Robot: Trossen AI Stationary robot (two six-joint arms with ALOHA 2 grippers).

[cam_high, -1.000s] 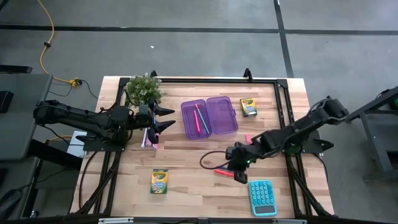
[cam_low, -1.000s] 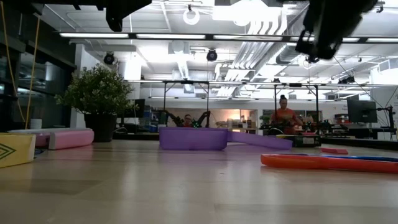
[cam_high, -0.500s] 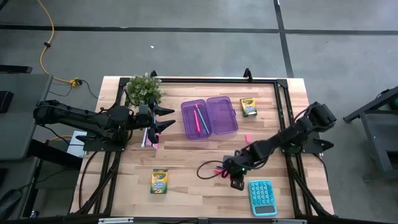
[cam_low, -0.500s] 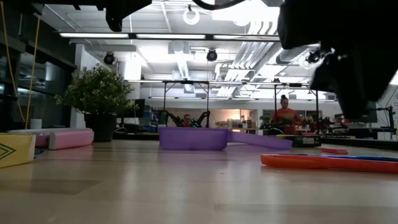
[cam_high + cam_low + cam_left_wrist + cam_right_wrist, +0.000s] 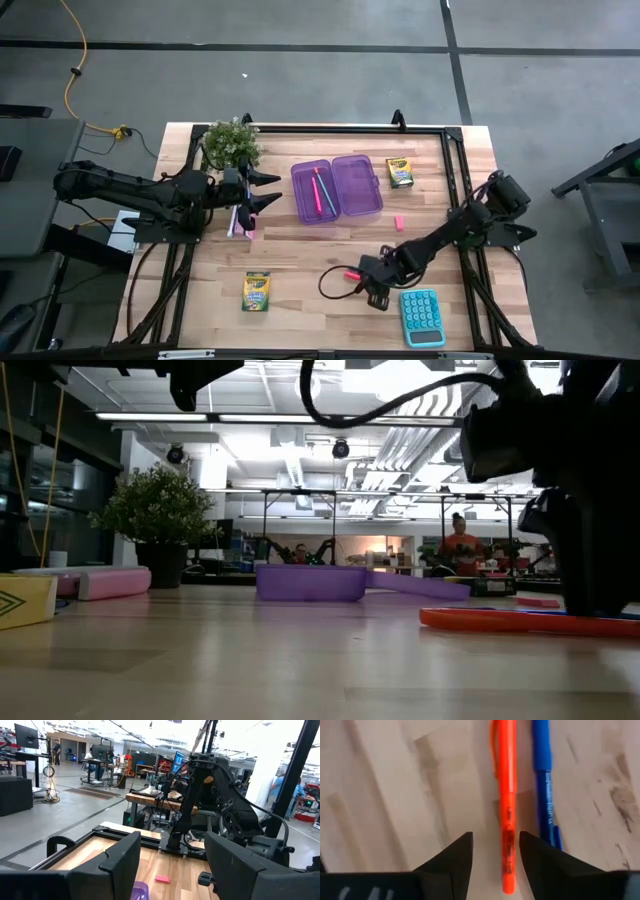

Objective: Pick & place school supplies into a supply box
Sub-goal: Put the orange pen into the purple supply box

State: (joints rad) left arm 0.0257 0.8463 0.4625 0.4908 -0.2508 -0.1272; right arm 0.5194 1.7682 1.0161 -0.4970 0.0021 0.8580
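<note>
The purple supply box (image 5: 337, 188) lies open at the table's far middle, with pink and blue pens in its left half. A red pen (image 5: 504, 805) and a blue pen (image 5: 544, 790) lie side by side flat on the wood. My right gripper (image 5: 494, 840) is open and low over the red pen's end, one finger on either side of it. Crayon boxes lie at the near left (image 5: 257, 292) and the far right (image 5: 400, 172). A small pink eraser (image 5: 399, 222) lies right of the box. My left gripper (image 5: 275, 190) waits open, left of the box.
A teal calculator (image 5: 421, 316) lies just to the near right of my right gripper. A potted plant (image 5: 232, 143) stands at the far left, and a pink-and-white booklet (image 5: 240, 222) lies under my left gripper. Bare wood shows in the near middle.
My right gripper has gone down and toward the table's near-left, from above the pens to low over the red pen. The pens have stayed where they were.
</note>
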